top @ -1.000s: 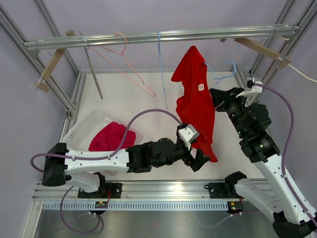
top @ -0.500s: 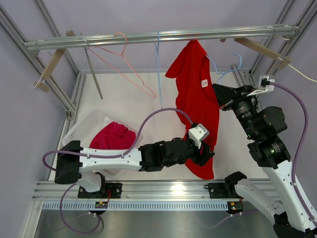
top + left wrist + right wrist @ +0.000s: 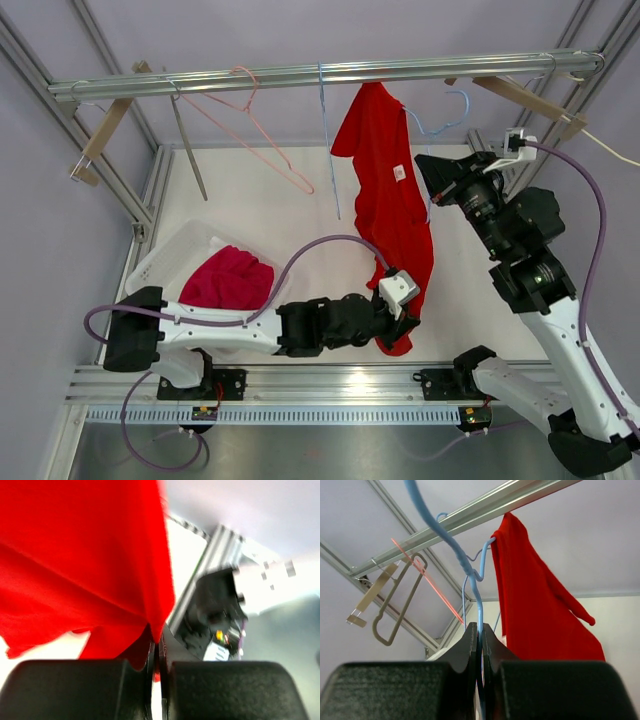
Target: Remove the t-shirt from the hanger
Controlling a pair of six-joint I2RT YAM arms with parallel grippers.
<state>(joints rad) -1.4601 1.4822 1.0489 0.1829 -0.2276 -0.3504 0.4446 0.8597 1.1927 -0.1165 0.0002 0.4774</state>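
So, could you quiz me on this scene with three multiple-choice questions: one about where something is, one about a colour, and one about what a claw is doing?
1. Where does the crumpled dark pink cloth lie?
A. In the white bin
B. On a chair
C. In a drawer

2. What colour is the hanger carrying the red t-shirt?
A. Pink
B. Green
C. Blue

3. What is the left gripper doing?
A. Hanging wide open
B. Pinching the t-shirt's bottom edge
C. Gripping the hanger

Answers:
1 A: the top view shows it heaped inside the bin.
2 C: the right wrist view shows blue wire at the shirt's neck, with the right gripper shut on it.
3 B: its fingers are closed with red fabric between them.
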